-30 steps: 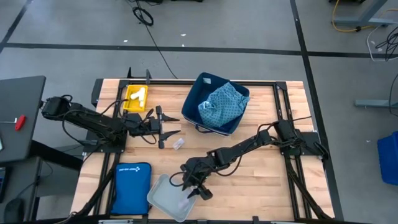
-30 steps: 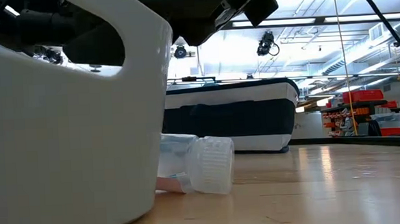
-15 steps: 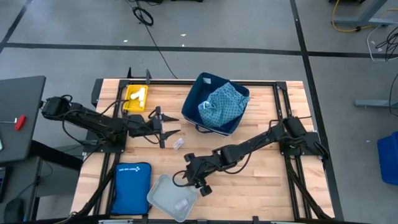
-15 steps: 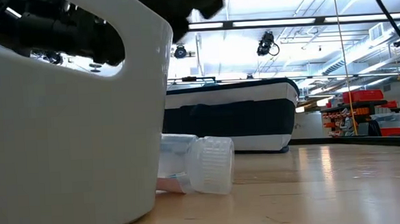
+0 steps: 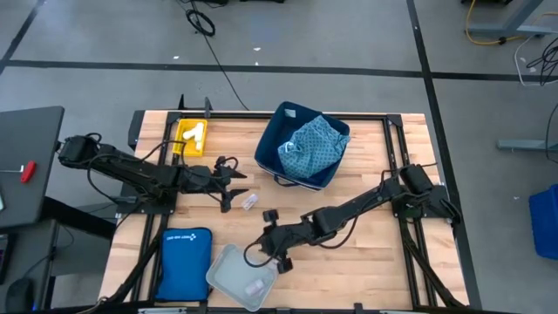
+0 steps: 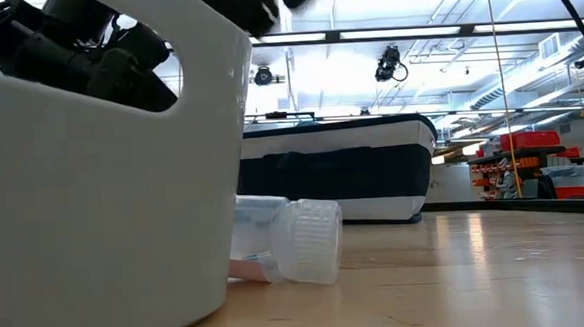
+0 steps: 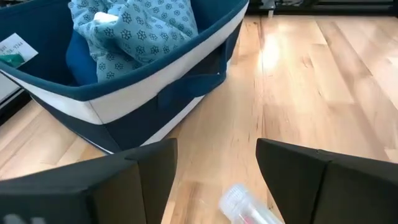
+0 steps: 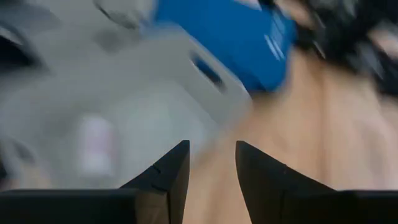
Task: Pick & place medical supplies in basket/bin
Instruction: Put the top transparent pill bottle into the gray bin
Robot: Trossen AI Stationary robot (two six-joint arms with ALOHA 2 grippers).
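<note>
Looking down, the left gripper [image 5: 234, 186] hovers with jaws apart beside a vial [image 5: 250, 201] on the bench [image 5: 366, 262]; the right gripper [image 5: 272, 249] hangs at the grey tray's [image 5: 228, 263] edge, a vial [image 5: 255, 286] lying inside. The teal cloth [image 5: 312, 144] fills the navy bin [image 5: 288, 119]. Low down, the bench vial [image 6: 294, 241] lies on its side. The right wrist shows fingers [image 8: 171, 171] parted, holding nothing.

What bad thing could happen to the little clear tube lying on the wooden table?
The left gripper hangs open right over the small clear capped vial. The vial is round and lies on its side, so a finger could nudge it and make it roll off across the wooden table. It might also slip out on the way to a bin.
</note>
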